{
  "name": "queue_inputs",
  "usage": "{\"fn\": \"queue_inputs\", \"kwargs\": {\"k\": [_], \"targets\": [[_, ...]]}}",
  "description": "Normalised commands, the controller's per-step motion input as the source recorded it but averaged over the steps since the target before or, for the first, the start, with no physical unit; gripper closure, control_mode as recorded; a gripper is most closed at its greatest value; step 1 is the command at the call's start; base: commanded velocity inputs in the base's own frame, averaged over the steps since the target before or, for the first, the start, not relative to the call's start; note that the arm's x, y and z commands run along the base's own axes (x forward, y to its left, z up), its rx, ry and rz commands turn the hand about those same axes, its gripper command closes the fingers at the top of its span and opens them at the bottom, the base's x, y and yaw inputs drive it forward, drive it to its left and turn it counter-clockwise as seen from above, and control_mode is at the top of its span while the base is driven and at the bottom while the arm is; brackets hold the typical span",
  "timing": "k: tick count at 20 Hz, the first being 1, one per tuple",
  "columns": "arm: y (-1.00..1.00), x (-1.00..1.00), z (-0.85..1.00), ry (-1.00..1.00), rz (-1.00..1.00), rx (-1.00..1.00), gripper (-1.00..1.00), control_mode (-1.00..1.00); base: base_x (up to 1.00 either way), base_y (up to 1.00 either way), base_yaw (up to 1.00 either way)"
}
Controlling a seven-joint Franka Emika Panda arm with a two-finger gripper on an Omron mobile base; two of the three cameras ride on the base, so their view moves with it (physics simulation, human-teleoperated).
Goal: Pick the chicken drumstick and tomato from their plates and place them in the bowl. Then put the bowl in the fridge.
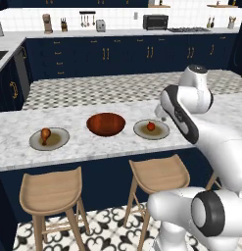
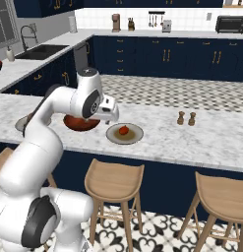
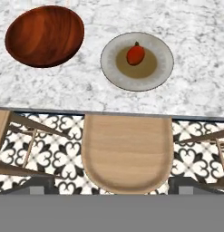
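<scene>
The chicken drumstick (image 1: pixel 45 133) lies on the left plate (image 1: pixel 61 140) on the marble island. The reddish-brown bowl (image 1: pixel 106 123) (image 3: pixel 44 35) stands empty in the middle. On the right plate (image 1: pixel 161 131) (image 3: pixel 164 59) sits the tomato (image 1: pixel 151 126) (image 2: pixel 123 130) (image 3: pixel 135 54). My gripper (image 2: pixel 112 119) (image 3: pixel 111 185) hangs open above the island's near edge, just short of the tomato's plate, with nothing between its fingertips (image 3: pixel 40 183). The fridge is out of view.
Wooden stools (image 1: pixel 159 174) (image 1: pixel 51 191) stand under the island's near edge; one stool seat (image 3: pixel 127 154) is right below my hand. Two small shakers (image 2: pixel 186 118) stand further right on the island. A sink (image 2: pixel 42 51) lies in the far left counter.
</scene>
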Motion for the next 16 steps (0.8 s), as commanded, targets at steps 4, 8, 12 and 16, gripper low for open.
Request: {"fn": "queue_inputs", "kwargs": {"k": [4, 8, 12, 16], "targets": [[-0.02, 0.63, -0.23, 0.0, 0.0, 0.0, -1.0, -1.0, 0.0, 0.0, 0.0], [-0.01, 0.66, -0.29, 0.0, 0.0, 0.0, -1.0, -1.0, 0.0, 0.0, 0.0], [0.0, 0.64, -0.37, 0.0, 0.0, 0.0, -1.0, -1.0, 0.0, 0.0, 0.0], [-0.07, 0.59, -0.6, 0.0, 0.0, 0.0, -1.0, -1.0, 0.0, 0.0, 0.0]]}}
